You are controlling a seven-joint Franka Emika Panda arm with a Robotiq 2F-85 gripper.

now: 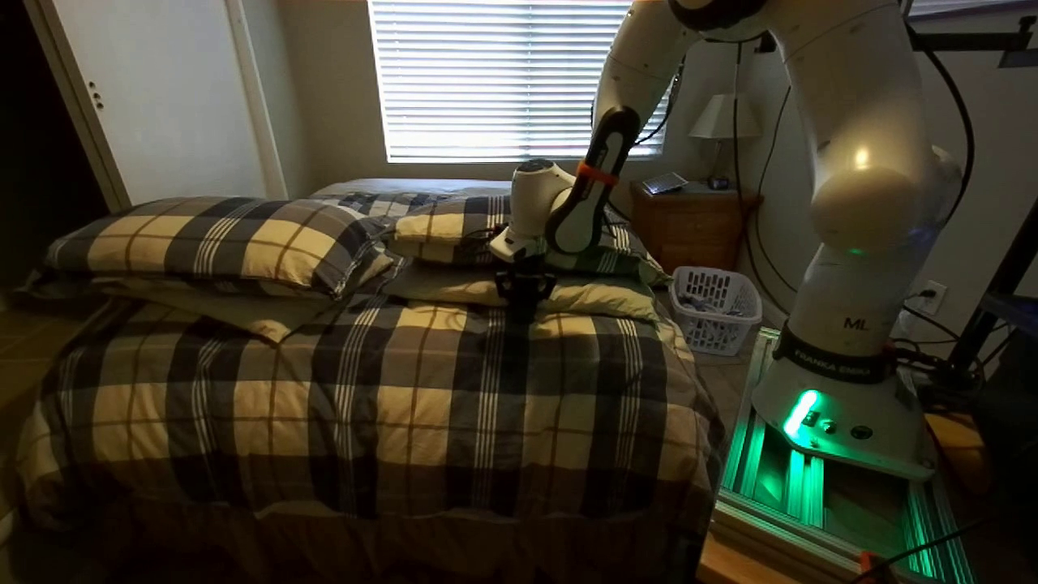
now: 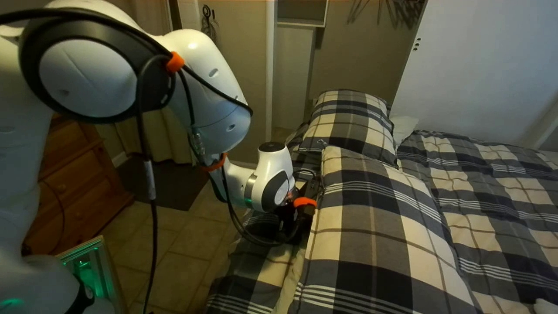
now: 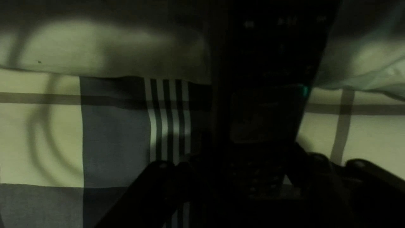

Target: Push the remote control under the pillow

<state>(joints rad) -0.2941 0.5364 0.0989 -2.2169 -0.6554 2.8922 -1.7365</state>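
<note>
Wrist view: we see the gripper point(image 3: 253, 164) clasping the remote control point(image 3: 265, 110); in an exterior view, the pillow point(image 2: 379, 235) lies just beside the gripper. Grasp made, we judge the push underneath remains.

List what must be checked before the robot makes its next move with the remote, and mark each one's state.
1. Remote between the jaws: ok; in the wrist view they stand on either side of it.
2. Jaws pressing firmly on it: cannot tell; too dark to see contact.
3. Jaws at the pillow: ok; they are beside its edge.
4. Remote under the pillow: not ok; the part in view is uncovered.
5. Remote's leading end free to slide in: cannot tell; the wrist view cuts it off at the top.
6. Room beneath the pillow: cannot tell; pale fabric shows below it, but no clear opening.
</note>
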